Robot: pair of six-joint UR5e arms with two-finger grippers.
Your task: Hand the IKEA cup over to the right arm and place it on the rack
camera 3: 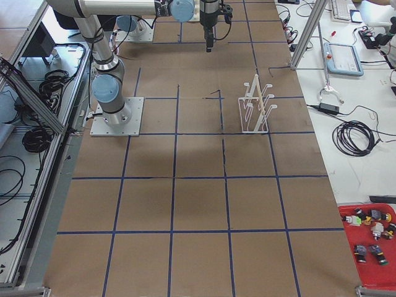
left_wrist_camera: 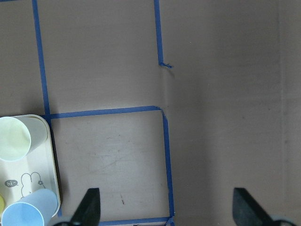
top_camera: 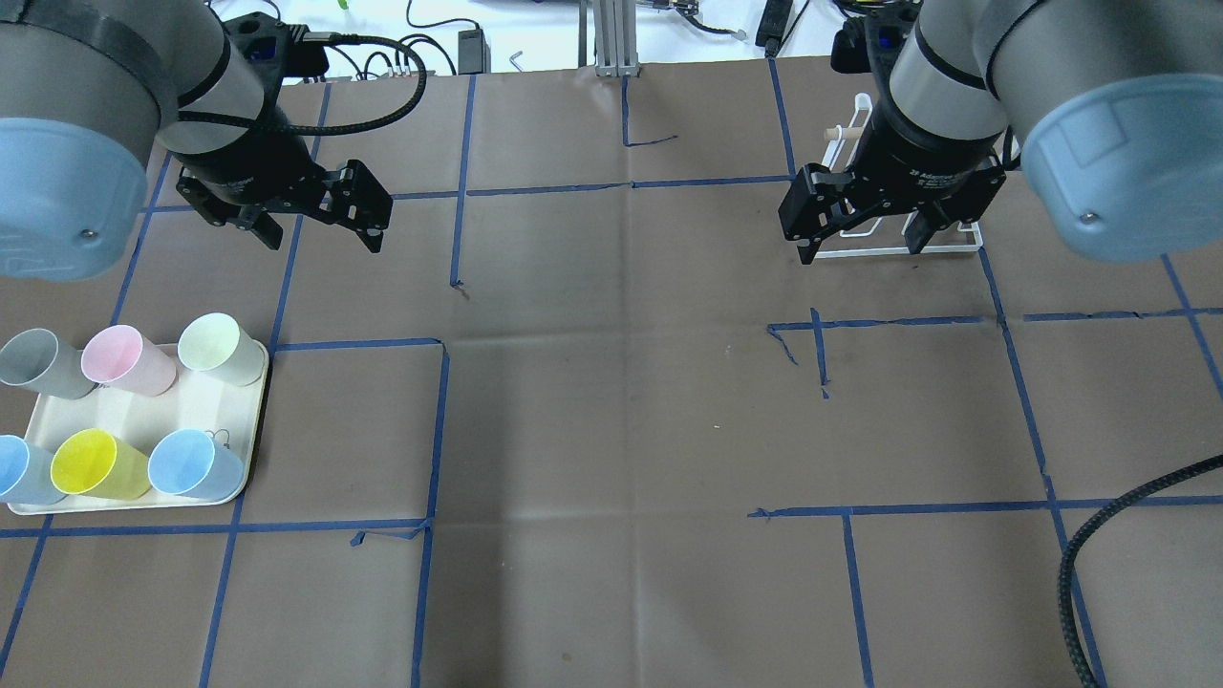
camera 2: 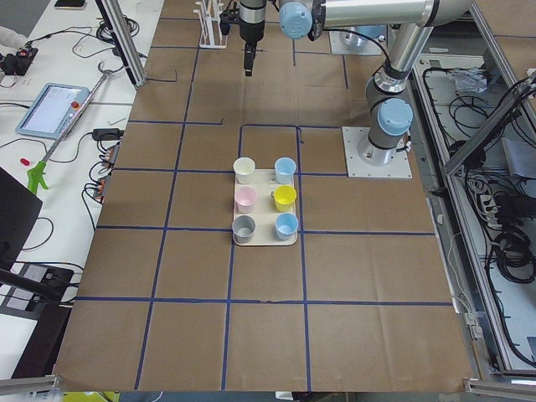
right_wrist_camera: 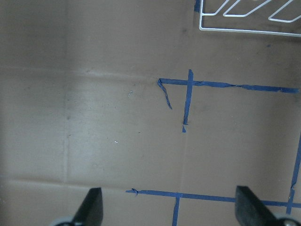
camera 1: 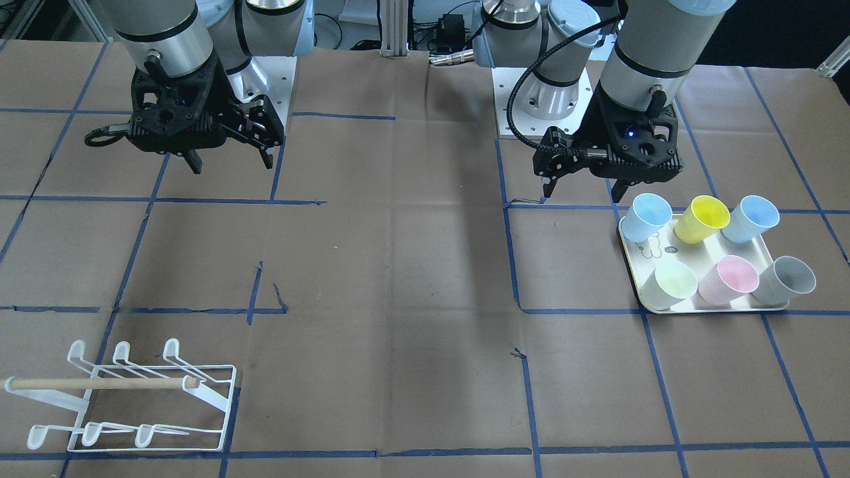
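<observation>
Brown paper-covered table (camera 1: pixel 398 279) (blue tape grid (camera 1: pixel 219 200)) with cream tray (camera 1: pixel 697 252) and white wire rack (camera 1: pixel 99 384)

2 silver-grey arms (top_camera: pixel 941 72), pale blue caps (top_camera: pixel 1118 134), black claws (top_camera: pixel 867 247).

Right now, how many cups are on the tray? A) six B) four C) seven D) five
A: the tray holds a blue cup, yellow cup, second blue cup, pale green cup, pink cup and grey cup.

You read "hi" in a dark speech bubble (left_wrist_camera: pixel 10 183) on the cream tray (left_wrist_camera: pixel 47 169), beside its rabbit drawing (left_wrist_camera: pixel 29 181), white lettering on the right gripper (top_camera: pixel 863 246) body, illegible to you
</observation>
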